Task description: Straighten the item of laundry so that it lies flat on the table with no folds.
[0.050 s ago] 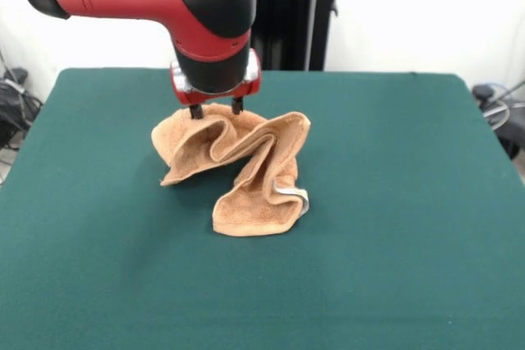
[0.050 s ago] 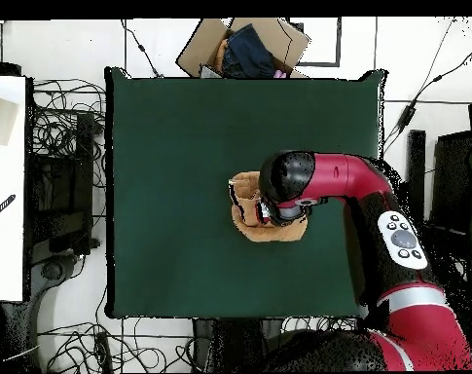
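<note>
Fingers: two dark fingertips (image 1: 196, 111) down on the rear top edge of the towel, set a little apart; gripper (image 1: 216, 108) seemingly pinching a ridge of cloth there — grasp judged, not plainly seen
Towel: peach-orange terry towel (image 1: 238, 168) bunched in deep wavy folds, rear edge drawn up at the gripper, front lobe drooping onto the felt with a pale woven band showing at its right corner
Place: near the middle of the green table (image 1: 394, 227), well apart from every edge; in the overhead view mostly hidden under the arm's head, only a tan patch (image 2: 247, 200) showing
Done: nothing flat so far
Left: all folds to be opened and every edge laid down — nearly the whole job
Arm: red and black arm (image 2: 351, 180) over the towel
</note>
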### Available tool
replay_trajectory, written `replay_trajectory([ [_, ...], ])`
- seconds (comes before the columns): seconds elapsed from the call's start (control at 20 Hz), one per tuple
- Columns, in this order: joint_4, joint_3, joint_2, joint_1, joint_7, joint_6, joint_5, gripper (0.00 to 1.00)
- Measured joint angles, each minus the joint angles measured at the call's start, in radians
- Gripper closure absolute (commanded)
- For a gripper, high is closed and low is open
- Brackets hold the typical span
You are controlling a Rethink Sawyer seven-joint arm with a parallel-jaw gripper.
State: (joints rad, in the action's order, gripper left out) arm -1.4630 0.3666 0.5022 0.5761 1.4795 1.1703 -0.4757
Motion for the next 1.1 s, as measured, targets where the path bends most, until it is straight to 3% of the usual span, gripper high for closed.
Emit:
replay_trajectory([
  [1.1,0.048,0.000,-0.032,-0.004,0.000,-0.006,-0.011,0.00],
])
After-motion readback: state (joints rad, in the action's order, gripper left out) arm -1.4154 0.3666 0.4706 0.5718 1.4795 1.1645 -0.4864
